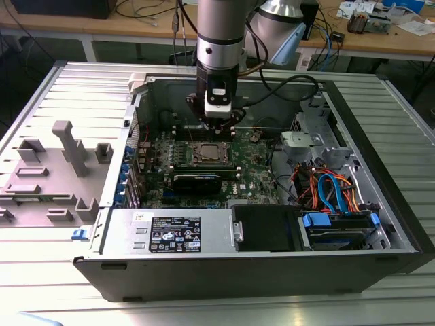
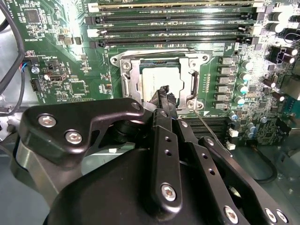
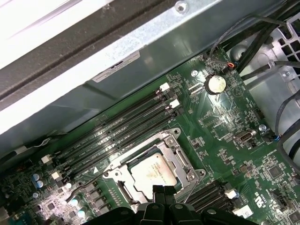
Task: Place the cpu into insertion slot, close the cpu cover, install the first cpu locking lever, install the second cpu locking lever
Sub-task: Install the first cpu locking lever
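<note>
Above the slot (image 2: 159,84) the gripper (image 2: 165,93) is held narrow, nothing gripped (cpu (image 3: 150,172) already seated, cover (image 3: 180,159) down).

cpu (image 3: 151,171) edge hidden behind gripper (image 3: 163,191)

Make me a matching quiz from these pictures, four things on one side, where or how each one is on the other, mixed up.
1. cpu
2. cover
3. end effector
4. coin battery

A. over the socket's edge
B. round, silvery, on bare green board
C. seated in the slot
D. framing the chip, window open to it

Pairs: 1-C, 2-D, 3-A, 4-B
</note>
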Robot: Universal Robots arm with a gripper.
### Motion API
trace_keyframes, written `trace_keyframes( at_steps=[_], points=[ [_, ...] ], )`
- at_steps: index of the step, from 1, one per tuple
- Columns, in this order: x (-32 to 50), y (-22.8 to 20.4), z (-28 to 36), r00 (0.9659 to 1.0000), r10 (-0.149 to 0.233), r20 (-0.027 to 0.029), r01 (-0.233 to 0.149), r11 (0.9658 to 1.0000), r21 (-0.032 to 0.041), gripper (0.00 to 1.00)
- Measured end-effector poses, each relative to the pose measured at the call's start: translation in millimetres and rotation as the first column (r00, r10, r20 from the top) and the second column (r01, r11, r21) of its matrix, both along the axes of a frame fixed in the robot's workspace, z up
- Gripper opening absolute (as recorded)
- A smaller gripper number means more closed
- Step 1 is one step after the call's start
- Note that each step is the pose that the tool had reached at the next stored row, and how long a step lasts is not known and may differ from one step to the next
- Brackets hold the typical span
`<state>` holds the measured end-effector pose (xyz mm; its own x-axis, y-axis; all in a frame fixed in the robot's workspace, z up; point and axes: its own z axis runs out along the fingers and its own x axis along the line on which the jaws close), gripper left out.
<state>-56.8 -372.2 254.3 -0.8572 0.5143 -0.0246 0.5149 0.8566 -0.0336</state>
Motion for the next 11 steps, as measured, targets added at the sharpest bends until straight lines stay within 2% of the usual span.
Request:
trace_keyframes(
  at_steps=[11],
  points=[
    [0.0, 0.0, 0.0, 0.9995, 0.030, 0.0000, -0.030, 0.9995, 0.0000, 0.11]
  ],
)
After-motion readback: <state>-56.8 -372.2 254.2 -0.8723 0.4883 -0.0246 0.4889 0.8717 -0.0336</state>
